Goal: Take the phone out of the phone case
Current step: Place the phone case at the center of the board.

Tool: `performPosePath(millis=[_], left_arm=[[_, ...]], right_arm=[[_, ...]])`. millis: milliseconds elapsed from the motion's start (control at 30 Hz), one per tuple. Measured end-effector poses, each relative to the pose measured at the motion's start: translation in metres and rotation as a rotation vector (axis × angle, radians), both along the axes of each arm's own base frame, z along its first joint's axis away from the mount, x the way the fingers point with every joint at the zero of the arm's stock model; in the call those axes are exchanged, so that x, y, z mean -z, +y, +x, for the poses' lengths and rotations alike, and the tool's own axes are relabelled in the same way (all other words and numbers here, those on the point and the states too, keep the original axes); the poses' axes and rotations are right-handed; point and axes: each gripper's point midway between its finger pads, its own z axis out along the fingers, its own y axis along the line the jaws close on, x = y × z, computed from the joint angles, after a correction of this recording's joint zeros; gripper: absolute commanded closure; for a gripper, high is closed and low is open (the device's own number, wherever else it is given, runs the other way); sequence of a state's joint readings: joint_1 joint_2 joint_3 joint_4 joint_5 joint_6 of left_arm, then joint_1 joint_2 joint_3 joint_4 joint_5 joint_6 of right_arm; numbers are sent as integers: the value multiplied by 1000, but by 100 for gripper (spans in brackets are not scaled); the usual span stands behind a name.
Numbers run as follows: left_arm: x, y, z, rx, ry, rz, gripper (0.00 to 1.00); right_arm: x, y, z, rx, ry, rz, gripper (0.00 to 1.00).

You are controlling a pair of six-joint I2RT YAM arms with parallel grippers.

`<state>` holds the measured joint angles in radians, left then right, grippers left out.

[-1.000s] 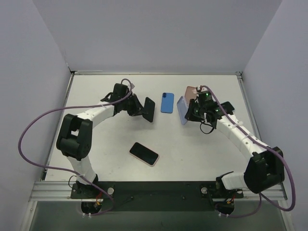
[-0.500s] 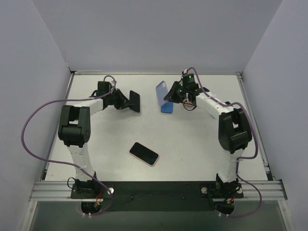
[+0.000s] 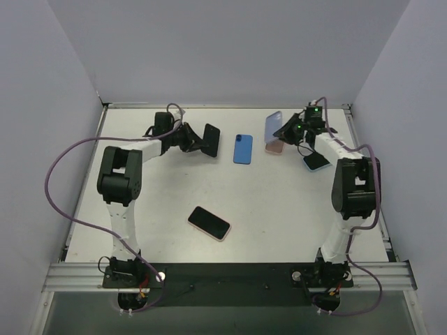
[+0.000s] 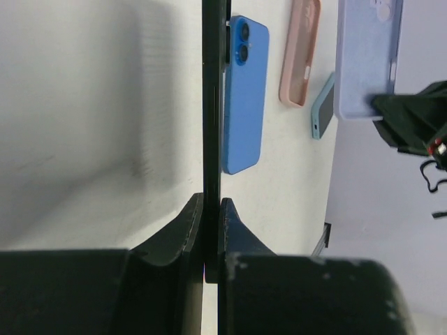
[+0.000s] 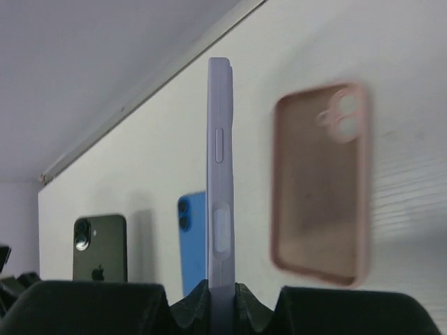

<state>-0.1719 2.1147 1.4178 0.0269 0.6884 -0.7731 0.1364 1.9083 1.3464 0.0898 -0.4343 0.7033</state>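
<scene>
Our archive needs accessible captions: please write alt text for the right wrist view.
The right end effector clamps a lavender phone case upright, edge-on. Behind it on the white table lie a pink phone case and a blue phone; a black phone appears left.

Probably a lab: white table (image 3: 279, 209), bare walls (image 3: 223, 49).
</scene>
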Motion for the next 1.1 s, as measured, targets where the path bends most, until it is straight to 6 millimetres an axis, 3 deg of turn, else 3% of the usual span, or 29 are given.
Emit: performPosePath(millis=[100, 200, 333, 367, 400, 433, 500, 533, 600, 733, 767, 900, 1000, 1100], left_arm=[[6, -23, 2, 42, 0, -49, 100], [22, -34, -1, 56, 41, -80, 100], [41, -37, -4, 67, 85, -86, 63], [40, -38, -2, 67, 80, -85, 40], [41, -37, -1, 66, 76, -78, 28], [41, -37, 0, 65, 73, -70, 22], [41, -37, -1, 64, 89, -64, 13], [38, -37, 0, 65, 89, -58, 10], [33, -35, 3, 58, 85, -13, 8], [32, -18, -7, 21, 120, 123, 7], [30, -13, -10, 10, 129, 155, 7], [3, 12, -23, -39, 112, 299, 5], [-32, 29, -31, -78, 56, 372, 5], [-64, 42, -45, -115, -8, 404, 5]], right_arm=[[-1, -63, 15, 129, -7, -2, 100], [0, -113, 22, 231, -3, -7, 100], [4, -144, 38, 291, 0, 2, 99], [6, -149, 45, 300, -1, 6, 95], [9, -153, 52, 307, 0, 9, 82], [13, -156, 58, 314, 4, 12, 71], [24, -160, 66, 324, 22, 20, 37], [29, -161, 68, 330, 39, 26, 32], [38, -166, 71, 339, 70, 29, 22], [49, -172, 65, 365, 130, 12, 15], [51, -176, 62, 378, 144, -2, 8], [58, -192, 44, 440, 221, -90, 6], [44, -204, 29, 480, 224, -168, 6], [13, -203, 8, 486, 181, -231, 7]])
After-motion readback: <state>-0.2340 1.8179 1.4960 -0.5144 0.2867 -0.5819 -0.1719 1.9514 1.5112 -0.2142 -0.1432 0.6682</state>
